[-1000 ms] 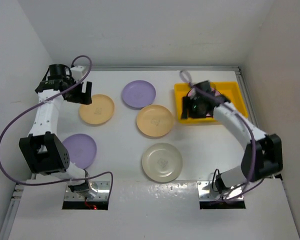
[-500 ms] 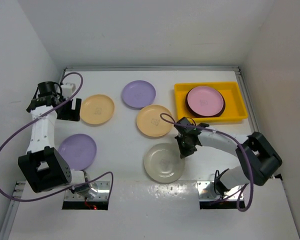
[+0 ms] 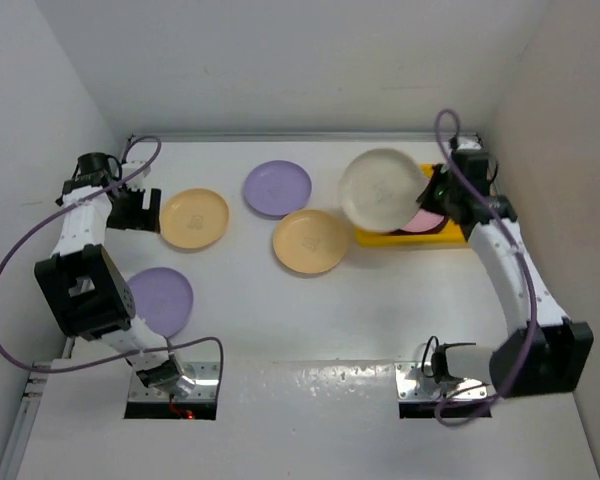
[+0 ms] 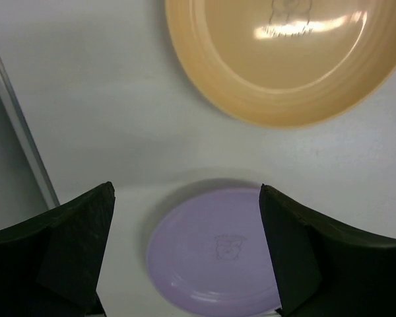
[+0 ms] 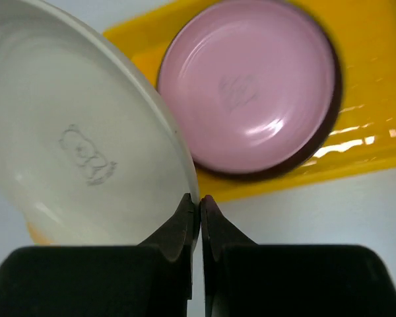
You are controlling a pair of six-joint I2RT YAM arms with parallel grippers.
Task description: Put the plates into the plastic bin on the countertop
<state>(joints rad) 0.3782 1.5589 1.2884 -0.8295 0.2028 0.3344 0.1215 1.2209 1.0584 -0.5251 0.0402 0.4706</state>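
Aloft, right hand (image 5: 199,206) pinches cream plate (image 5: 86,145) by rim.

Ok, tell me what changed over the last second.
The right gripper left the bin, pinched the cream plate by its rim and carried it up over the bin's left end. The left gripper, open, drew back left. The pink plate, orange plates and lavender plates stayed.

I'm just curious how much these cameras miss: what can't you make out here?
- Top view: the held cream plate hides the left part of the yellow bin and part of the pink plate.
- Right wrist: the pink plate covers the dark plate beneath; only its rim shows.
- Left wrist: the top edge cuts off the yellow-orange plate.
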